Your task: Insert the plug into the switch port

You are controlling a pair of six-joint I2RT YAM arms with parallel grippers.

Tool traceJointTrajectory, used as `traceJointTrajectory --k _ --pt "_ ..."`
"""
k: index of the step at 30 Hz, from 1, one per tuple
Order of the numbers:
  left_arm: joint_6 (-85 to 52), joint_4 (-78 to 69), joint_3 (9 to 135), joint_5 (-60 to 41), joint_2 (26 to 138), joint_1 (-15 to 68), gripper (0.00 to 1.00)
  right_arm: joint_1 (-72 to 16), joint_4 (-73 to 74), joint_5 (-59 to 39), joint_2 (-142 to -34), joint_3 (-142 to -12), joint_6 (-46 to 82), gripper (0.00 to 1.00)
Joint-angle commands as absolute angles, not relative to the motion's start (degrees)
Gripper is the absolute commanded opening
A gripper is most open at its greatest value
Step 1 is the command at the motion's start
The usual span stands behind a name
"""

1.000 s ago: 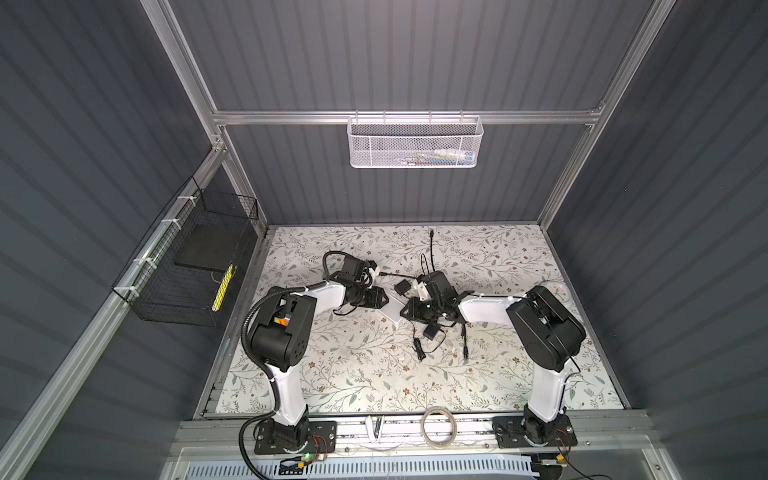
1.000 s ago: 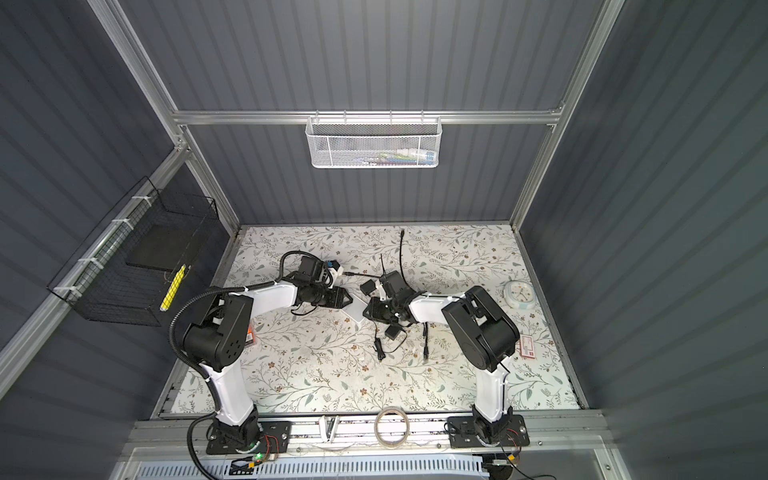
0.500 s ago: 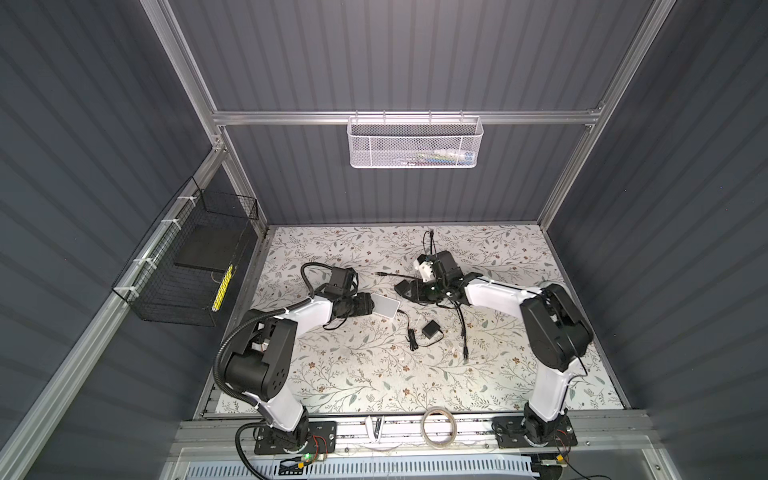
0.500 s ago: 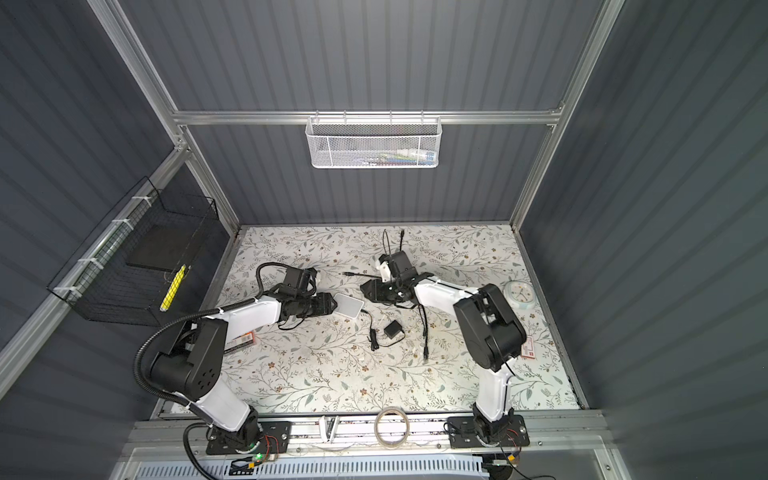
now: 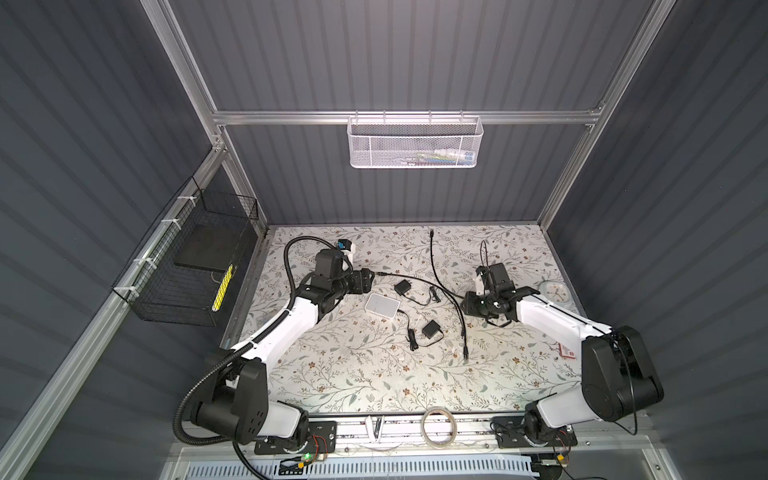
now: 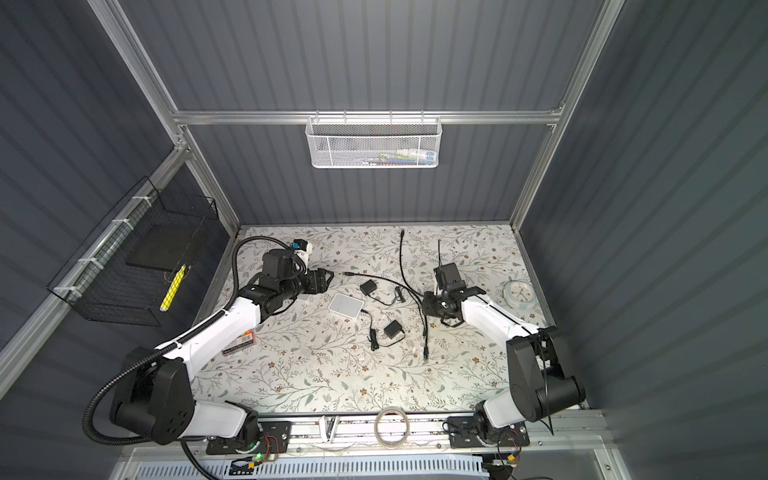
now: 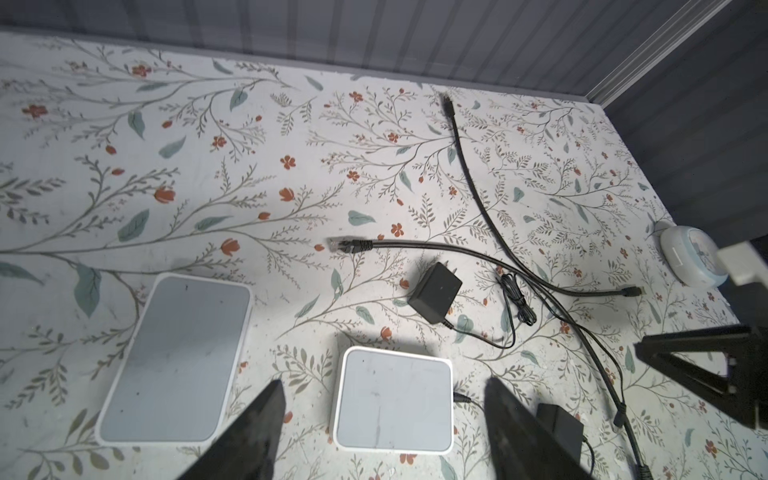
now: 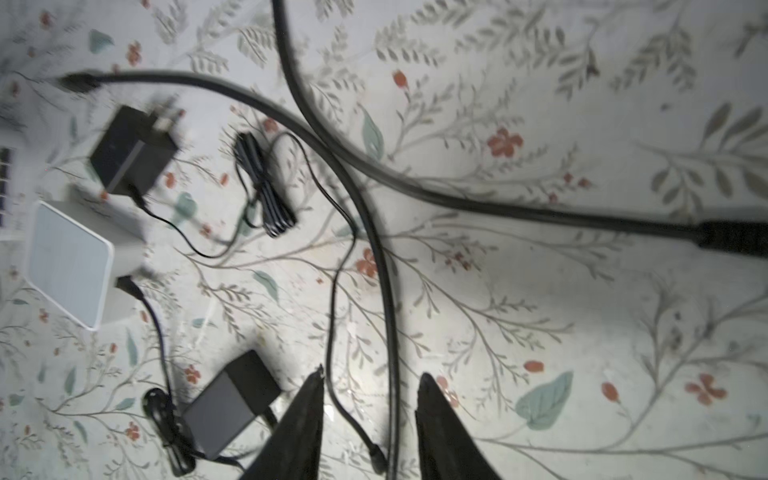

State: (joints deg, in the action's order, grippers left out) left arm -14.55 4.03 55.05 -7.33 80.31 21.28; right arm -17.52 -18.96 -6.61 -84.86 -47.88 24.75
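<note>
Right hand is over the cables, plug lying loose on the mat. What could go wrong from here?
The right hand stands open astride both the thick cable and a thin lead; closing may pinch both.
The plug lies far along that cable from the hand, so a grip here probably leaves it floppy.
A large white box and a small white box lie by the left hand: wrong port possible.

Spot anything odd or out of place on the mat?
Nothing spilled or visibly damaged. Cabling is messy: two thick black cables cross mid-mat, thin adapter leads mixed in. The Ethernet plug lies loose on the mat, in no port. The small white switch sits askew to the mat's edges.
</note>
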Motion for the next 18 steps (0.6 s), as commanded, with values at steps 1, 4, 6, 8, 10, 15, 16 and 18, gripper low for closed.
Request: traceJointTrajectory --k 1,4,6,8,10,15,16,18 --pt "-11.56 1.89 55.14 -7.97 77.78 21.01 0.76 -16.49 -18.11 -4.20 -85.25 -46.14 27.47 0.37" --pt "-10.95 2.67 54.91 -7.00 76.06 20.93 0.76 -15.53 -16.44 -3.87 -86.20 -45.27 28.72 0.36" --pt "-10.59 3.60 55.20 -6.44 75.34 21.00 0.77 -14.95 -15.55 -3.85 -86.59 -45.00 29.35 0.35" --pt "-10.07 4.98 55.77 -5.70 74.77 20.98 0.77 -14.70 -15.11 -3.45 -87.31 -45.08 29.47 0.34" --pt "-9.91 6.01 55.90 -5.07 74.20 21.00 0.77 -14.68 -14.91 -3.65 -88.23 -45.43 29.41 0.34" --pt "-9.76 6.68 55.41 -4.13 73.73 21.00 0.77 -14.68 -14.79 -4.89 -90.28 -46.11 29.35 0.33" --pt "-9.67 6.83 55.59 -4.26 73.96 20.96 0.77 -14.76 -14.80 -5.42 -90.71 -46.36 29.22 0.32" --pt "-9.58 6.80 55.86 -4.47 74.39 21.01 0.77 -15.14 -15.08 -6.07 -91.70 -46.74 28.86 0.32"
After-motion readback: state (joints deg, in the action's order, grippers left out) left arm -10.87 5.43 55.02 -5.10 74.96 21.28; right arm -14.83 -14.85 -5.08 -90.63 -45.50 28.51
